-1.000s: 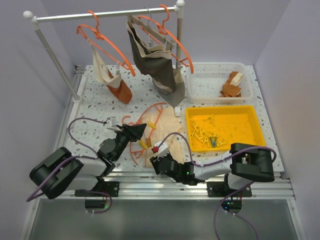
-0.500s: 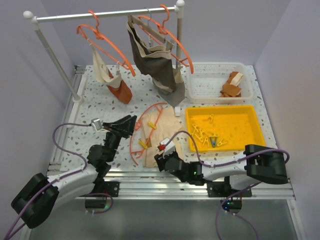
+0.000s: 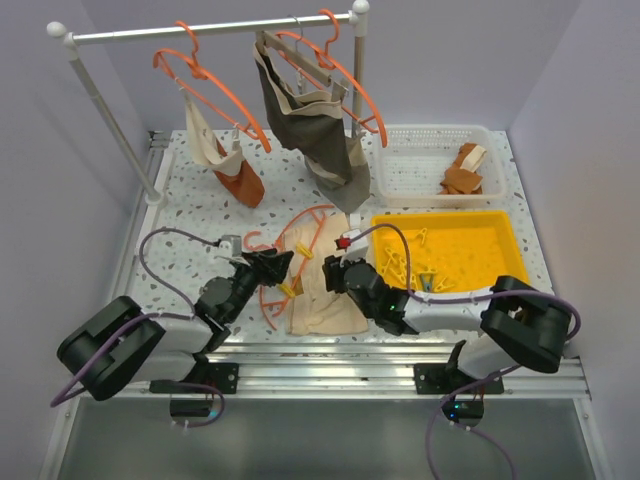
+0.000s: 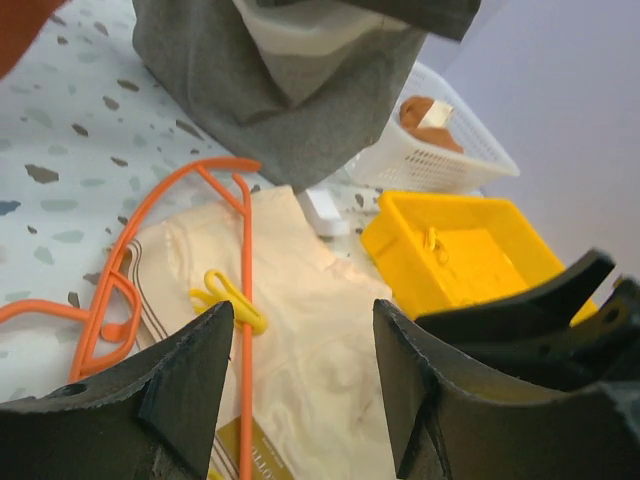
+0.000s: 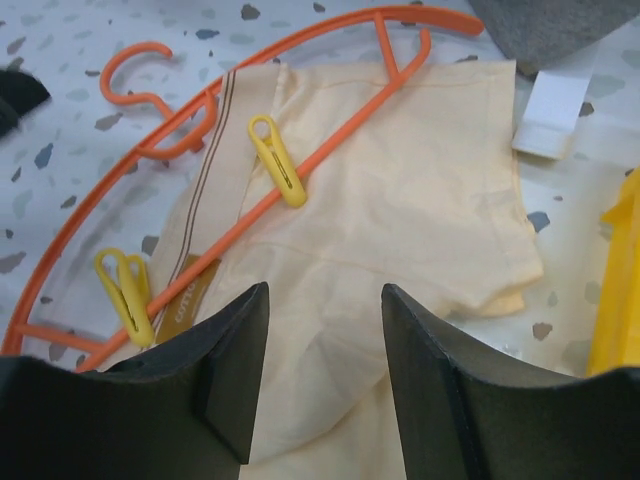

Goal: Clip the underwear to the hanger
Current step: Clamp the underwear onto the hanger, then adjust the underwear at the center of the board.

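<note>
The cream underwear (image 3: pixel 325 300) (image 5: pixel 420 220) (image 4: pixel 320 340) lies flat on the table under the bar of an orange hanger (image 3: pixel 310 211) (image 5: pixel 340 135) (image 4: pixel 243 400). Two yellow clips (image 5: pixel 278 160) (image 5: pixel 125 290) sit on that bar, over the cloth's waistband edge. My left gripper (image 3: pixel 280 263) (image 4: pixel 303 310) hovers open at the hanger's left side, nothing between its fingers. My right gripper (image 3: pixel 336 270) (image 5: pixel 323 295) hangs open just above the underwear's middle, empty as well.
A yellow tray (image 3: pixel 470 245) (image 4: pixel 460 250) with loose clips lies right of the underwear. Behind it stands a white basket (image 3: pixel 430 132) holding rust cloths. A clothes rail (image 3: pixel 200 28) at the back carries orange hangers with garments; the dark grey one (image 4: pixel 280 90) hangs close behind the hanger.
My left gripper swung out to the left, then came back beside the hanger. My right gripper moved from the near edge up over the underwear, toward the yellow tray.
</note>
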